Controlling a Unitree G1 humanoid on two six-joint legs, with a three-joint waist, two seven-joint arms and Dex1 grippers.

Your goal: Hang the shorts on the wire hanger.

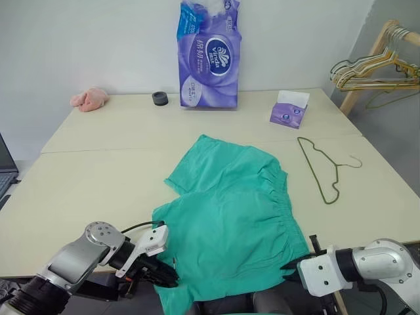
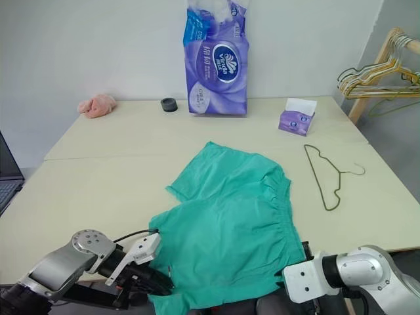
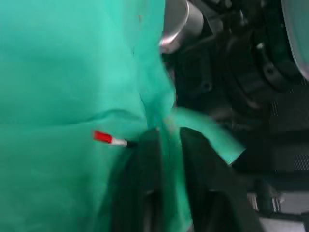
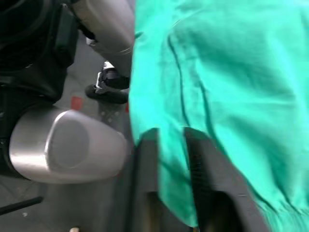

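Observation:
The teal-green shorts (image 1: 230,210) lie spread on the cream table (image 1: 98,177), with their near edge hanging over the front. The wire hanger (image 1: 321,170) lies flat to their right, apart from them. My left gripper (image 1: 167,275) is at the near left corner of the shorts. In the left wrist view its fingers (image 3: 145,183) stand a little apart, open, with a fold of the fabric between them. My right gripper (image 1: 292,268) is at the near right corner by the gathered waistband. It is also slightly open, with cloth lying between its fingers (image 4: 207,179).
At the back stand a tall purple tissue pack (image 1: 210,56), a small purple tissue box (image 1: 289,110), a black roll (image 1: 159,98) and a pink cloth lump (image 1: 90,99). A wooden rack with several hangers (image 1: 380,69) is at the far right. A laptop edge (image 1: 5,170) shows left.

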